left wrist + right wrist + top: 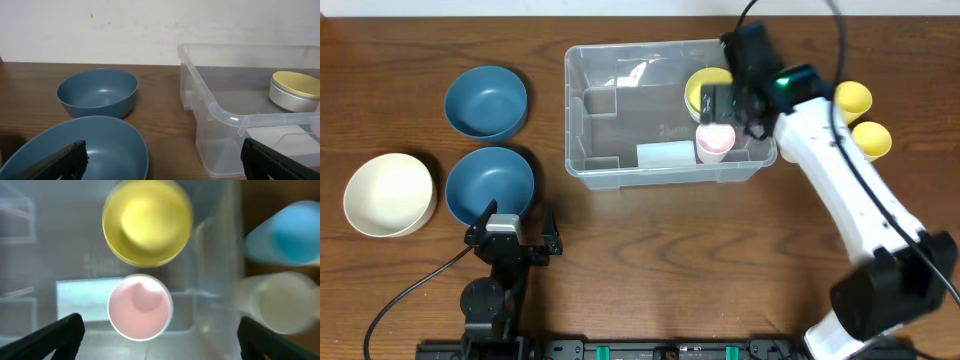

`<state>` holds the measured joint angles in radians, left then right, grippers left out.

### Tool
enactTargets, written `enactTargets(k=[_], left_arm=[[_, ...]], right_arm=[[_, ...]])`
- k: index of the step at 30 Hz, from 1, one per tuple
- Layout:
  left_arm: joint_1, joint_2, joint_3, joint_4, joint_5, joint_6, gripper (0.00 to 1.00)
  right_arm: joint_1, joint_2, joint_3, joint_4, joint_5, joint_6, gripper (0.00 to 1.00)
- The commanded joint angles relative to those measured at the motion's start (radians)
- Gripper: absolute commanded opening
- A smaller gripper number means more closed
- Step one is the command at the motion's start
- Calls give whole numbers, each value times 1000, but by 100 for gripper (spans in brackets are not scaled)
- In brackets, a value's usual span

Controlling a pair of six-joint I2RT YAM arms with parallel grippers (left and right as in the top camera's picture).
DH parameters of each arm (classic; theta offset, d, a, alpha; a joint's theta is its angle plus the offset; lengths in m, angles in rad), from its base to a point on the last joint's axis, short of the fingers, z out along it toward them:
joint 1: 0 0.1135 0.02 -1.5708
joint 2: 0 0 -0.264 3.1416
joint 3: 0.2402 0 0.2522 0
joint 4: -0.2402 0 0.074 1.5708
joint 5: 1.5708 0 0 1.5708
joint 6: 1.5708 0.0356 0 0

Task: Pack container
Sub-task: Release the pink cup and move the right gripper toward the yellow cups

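Note:
The container (620,115) is a large clear bin at the table's back centre. In its right end stand a yellow round tin (700,88) and a pink cup (713,145), with a white label (665,155) on the floor beside them. My right gripper (723,108) hangs open over that end. In the right wrist view the pink cup (140,307) and the yellow tin (147,222) lie below the right gripper (160,337), free of its fingers (65,330). My left gripper (513,235) rests open near the front edge, nothing in it.
Two blue bowls (486,101) (490,184) and a cream bowl (388,193) sit left of the container. Two yellow cups (852,97) (872,140) stand right of it, beside the right arm. In the left wrist view the near blue bowl (85,150) lies just ahead of the left gripper (162,160).

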<state>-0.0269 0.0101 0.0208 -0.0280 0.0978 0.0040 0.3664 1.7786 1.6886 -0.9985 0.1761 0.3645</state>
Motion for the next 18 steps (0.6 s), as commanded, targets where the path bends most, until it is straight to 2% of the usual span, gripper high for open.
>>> enactTargets(k=[1, 8, 13, 18], left_arm=[[5, -6, -17, -35, 14, 13, 98], [5, -6, -17, -35, 14, 13, 98], [5, -6, -17, -35, 14, 13, 98], [5, -6, -17, -35, 15, 13, 98]], right_arm=[[-59, -75, 68, -39, 116, 33, 99], [-338, -69, 42, -127, 88, 144, 99], [-533, -27, -31, -92, -57, 144, 98], [-647, 29, -109, -40, -80, 143, 97]])
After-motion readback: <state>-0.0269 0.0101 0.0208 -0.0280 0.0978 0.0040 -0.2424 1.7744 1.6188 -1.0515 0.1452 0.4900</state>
